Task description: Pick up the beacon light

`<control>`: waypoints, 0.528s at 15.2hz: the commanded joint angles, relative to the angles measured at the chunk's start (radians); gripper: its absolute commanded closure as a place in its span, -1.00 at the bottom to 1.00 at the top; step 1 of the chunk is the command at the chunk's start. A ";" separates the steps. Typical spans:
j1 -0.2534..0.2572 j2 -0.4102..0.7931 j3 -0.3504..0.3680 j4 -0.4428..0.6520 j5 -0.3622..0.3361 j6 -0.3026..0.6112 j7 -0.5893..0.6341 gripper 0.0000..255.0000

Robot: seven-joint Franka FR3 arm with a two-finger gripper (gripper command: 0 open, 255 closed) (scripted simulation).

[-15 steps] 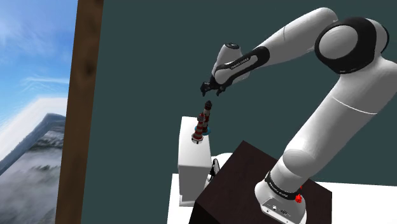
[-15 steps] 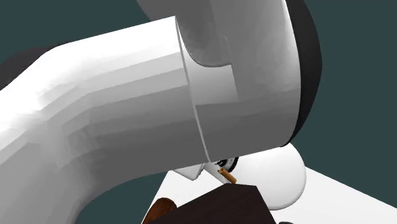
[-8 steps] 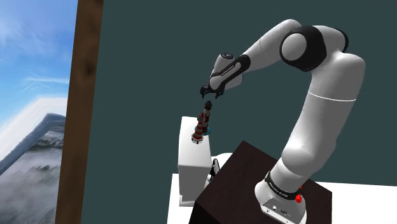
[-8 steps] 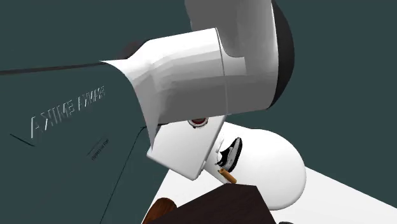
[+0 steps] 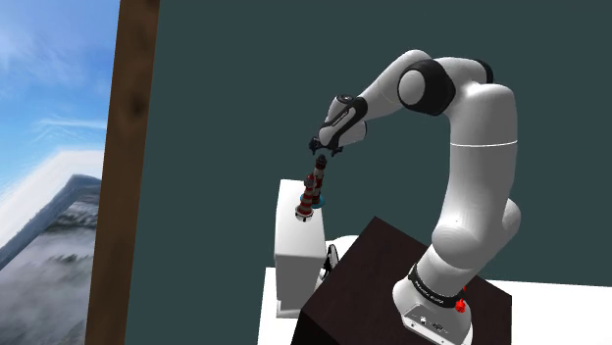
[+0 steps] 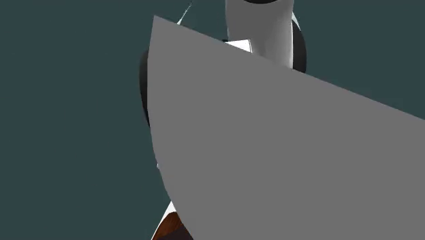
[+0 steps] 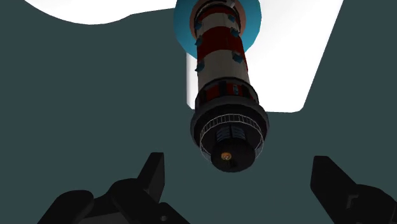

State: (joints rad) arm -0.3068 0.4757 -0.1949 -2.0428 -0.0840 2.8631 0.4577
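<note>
The beacon light (image 5: 312,191) is a small red-and-white striped lighthouse model with a dark lantern top. It stands upright on a blue base on a white cabinet (image 5: 295,250). My black gripper (image 5: 320,154) hangs just above its top, not touching it. In the wrist view the lighthouse (image 7: 222,83) points up toward the hand, its dark lantern between and beyond the two fingers (image 7: 149,181). The gripper (image 7: 238,184) is open, fingers standing wide apart with nothing clasped.
A dark teal wall rises behind the cabinet. A brown vertical post (image 5: 126,167) and a sky-and-mountain picture (image 5: 49,157) are at the shoulder view's left. The dark stand (image 5: 382,284) sits on a white surface. The arm's grey and white shell (image 6: 272,143) blocks the second exterior view.
The arm has folded upright, its elbow swinging toward the shoulder view's left. The gripper has stayed close above the lighthouse top, shifting slightly. The lighthouse has not moved.
</note>
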 commanded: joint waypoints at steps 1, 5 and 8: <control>-0.005 0.026 0.002 0.010 0.004 0.018 0.001 -1.00; -0.009 0.071 0.006 0.016 0.007 0.056 0.004 -1.00; -0.010 0.089 0.008 0.019 0.009 0.071 0.005 -1.00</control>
State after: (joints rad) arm -0.3164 0.5626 -0.1875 -2.0233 -0.0757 2.9306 0.4631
